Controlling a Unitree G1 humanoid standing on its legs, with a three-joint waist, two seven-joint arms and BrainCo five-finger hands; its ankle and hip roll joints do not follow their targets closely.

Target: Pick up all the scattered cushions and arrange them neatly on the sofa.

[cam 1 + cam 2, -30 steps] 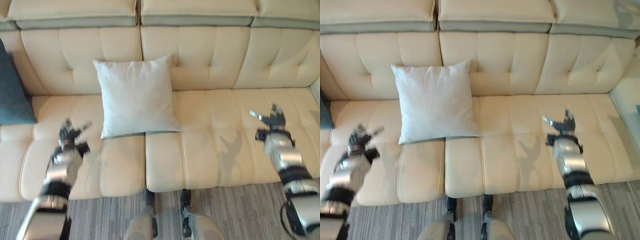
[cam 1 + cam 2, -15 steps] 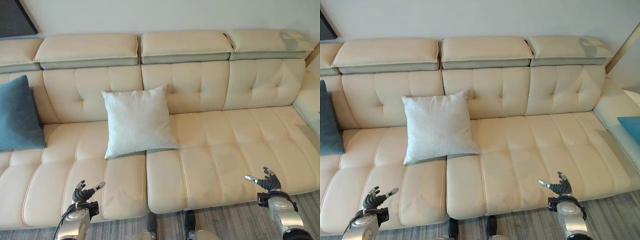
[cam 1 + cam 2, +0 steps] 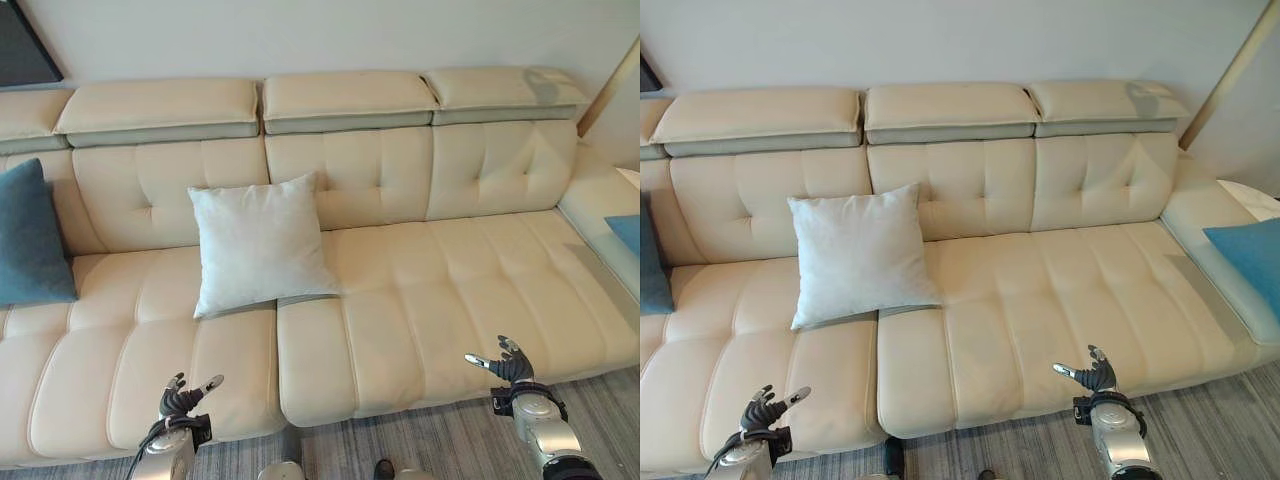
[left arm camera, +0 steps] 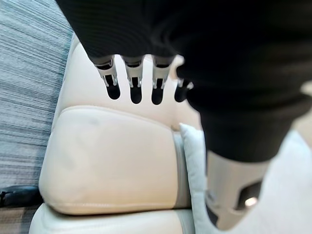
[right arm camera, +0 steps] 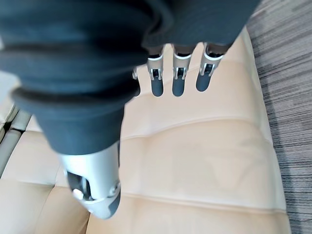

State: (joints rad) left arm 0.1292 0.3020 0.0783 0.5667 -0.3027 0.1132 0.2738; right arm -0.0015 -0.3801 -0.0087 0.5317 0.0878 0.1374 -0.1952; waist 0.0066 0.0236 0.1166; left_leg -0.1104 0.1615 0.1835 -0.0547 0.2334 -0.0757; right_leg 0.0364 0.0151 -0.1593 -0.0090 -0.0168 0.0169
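Long cream tufted leather sofa (image 3: 420, 290): a square pale grey fabric cushion (image 3: 260, 243) leans upright on its backrest, left of centre. A teal cushion (image 3: 30, 235) stands at its left end; another teal cushion (image 3: 1248, 255) lies at its right end. Left hand (image 3: 182, 395) and right hand (image 3: 508, 362) hover at its front edge, fingers relaxed, holding nothing.

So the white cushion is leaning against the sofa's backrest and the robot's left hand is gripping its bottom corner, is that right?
Not quite. The white cushion does lean against the sofa's backrest, but the left hand is not gripping it: it hovers open over the seat's front edge, apart from the cushion, as the left eye view shows.
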